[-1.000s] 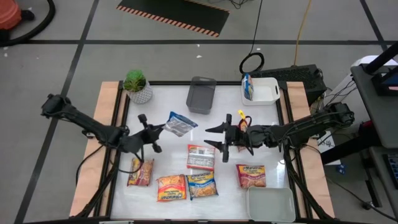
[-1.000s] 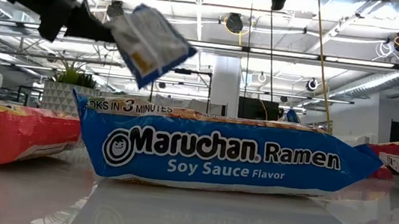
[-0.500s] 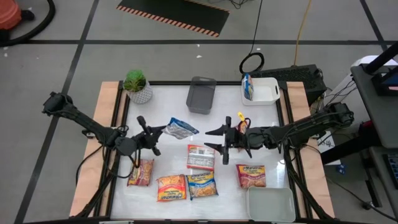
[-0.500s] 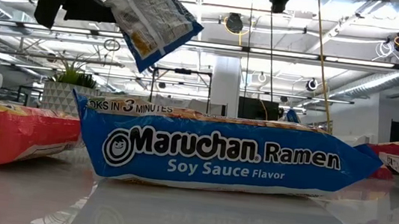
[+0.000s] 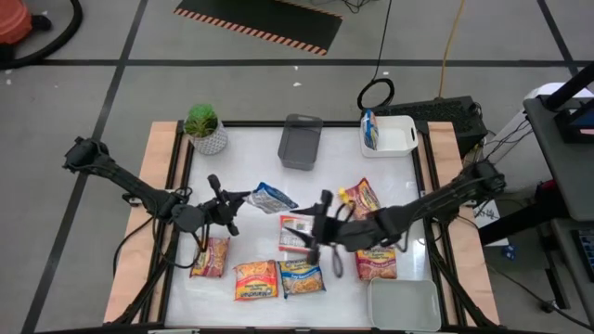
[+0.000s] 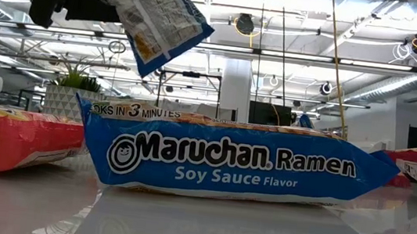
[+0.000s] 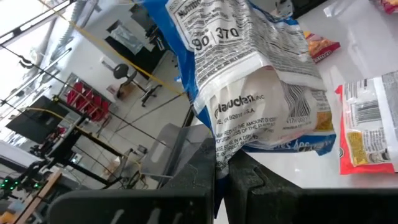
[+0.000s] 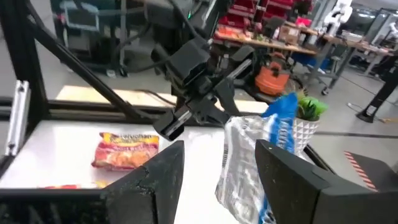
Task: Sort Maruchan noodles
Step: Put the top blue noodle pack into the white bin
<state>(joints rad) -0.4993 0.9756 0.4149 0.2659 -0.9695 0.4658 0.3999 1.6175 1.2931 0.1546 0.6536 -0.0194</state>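
Note:
My left gripper [image 5: 238,199] is shut on a blue-and-white Maruchan noodle packet [image 5: 273,196], which it holds in the air over the table's middle; it also shows in the low view [image 6: 160,21]. My right gripper [image 5: 327,232] stands open above a white-and-red packet [image 5: 295,232], just right of the held one, and touches nothing. In the right wrist view the held packet [image 8: 258,155] shows beyond its fingers. Flat on the table lie orange packets [image 5: 210,257] [image 5: 256,278], a blue one [image 5: 302,278] and red-and-yellow ones [image 5: 376,263] [image 5: 362,197]. My left gripper pinches the packet's sealed end edge [image 7: 221,151] between its two shut fingers [image 7: 198,180]. The fingers come nearly level from the table's left. The packet sticks out beyond them, lifted clear of the table and tilted, its printed back toward the wrist camera.
A grey tray [image 5: 300,141] and a white tray [image 5: 392,135] with a blue packet [image 5: 369,130] stand at the far edge. A potted plant [image 5: 204,128] is at the far left. Another tray [image 5: 404,304] sits at the near right corner.
My right gripper has swung toward the table's left and near edge, still open, and now stands over the white-and-red packet; a red-and-yellow packet behind it has come into view. My left gripper has rolled a little, turning the held packet.

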